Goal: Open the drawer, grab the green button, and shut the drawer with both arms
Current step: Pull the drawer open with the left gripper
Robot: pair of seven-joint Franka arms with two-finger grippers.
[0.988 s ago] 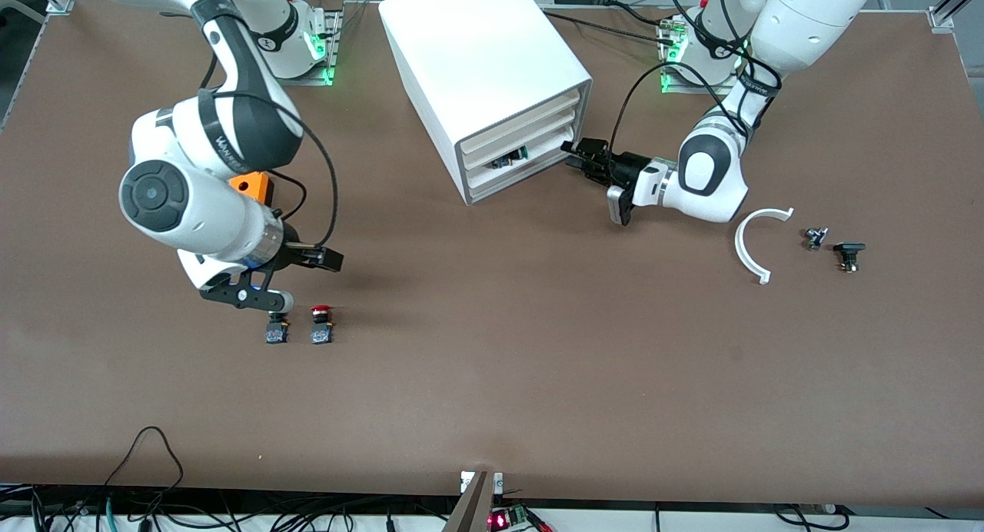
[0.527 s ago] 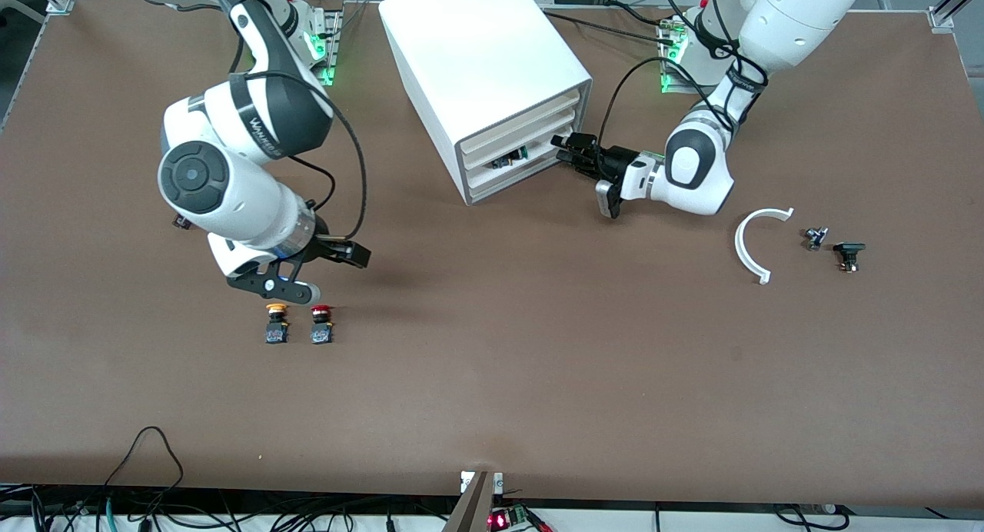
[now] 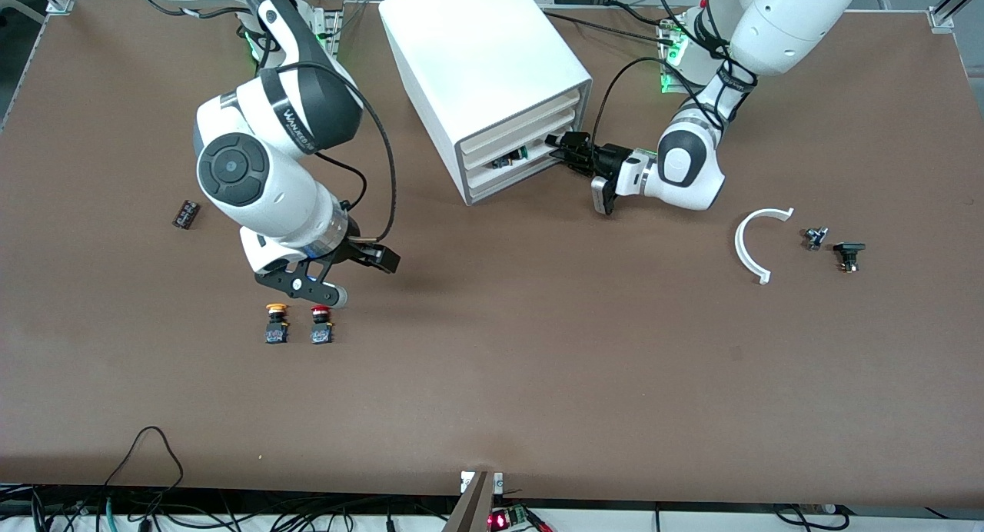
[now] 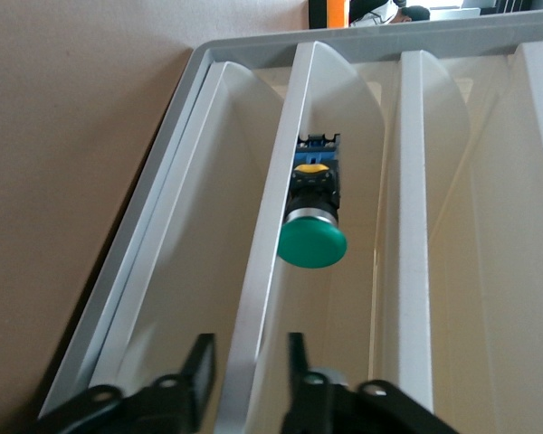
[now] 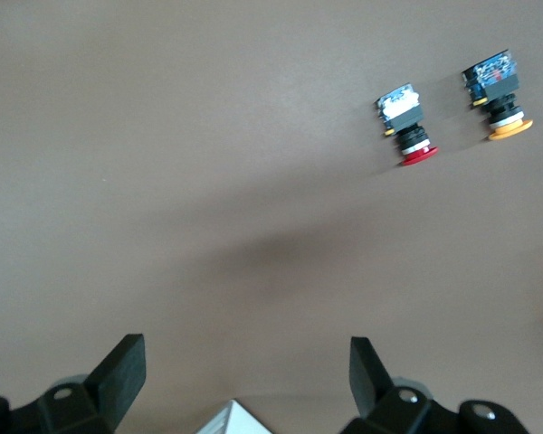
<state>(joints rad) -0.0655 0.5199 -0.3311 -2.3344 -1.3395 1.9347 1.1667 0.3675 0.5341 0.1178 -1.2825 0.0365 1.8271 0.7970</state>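
Note:
The white cabinet (image 3: 484,63) stands at the middle back of the table. The green-capped button (image 4: 312,240) lies on its side inside the drawer (image 4: 281,208), just behind its front edge; from the front camera its dark body and green cap show. My left gripper (image 3: 555,146) is at the cabinet's front. In the left wrist view the left gripper (image 4: 249,353) has its fingers close on either side of that drawer's front edge, with a slim gap still showing. My right gripper (image 3: 363,280) hangs wide open over bare table, holding nothing.
A yellow-capped button (image 3: 276,323) and a red-capped one (image 3: 321,323) stand side by side near the right gripper. A small dark part (image 3: 185,213) lies toward the right arm's end. A white curved piece (image 3: 757,240) and two small parts (image 3: 848,254) lie toward the left arm's end.
The left gripper is still at the cabinet front and its fingers have narrowed around the drawer edge. The right arm has swung toward the table's middle, uncovering the small dark part.

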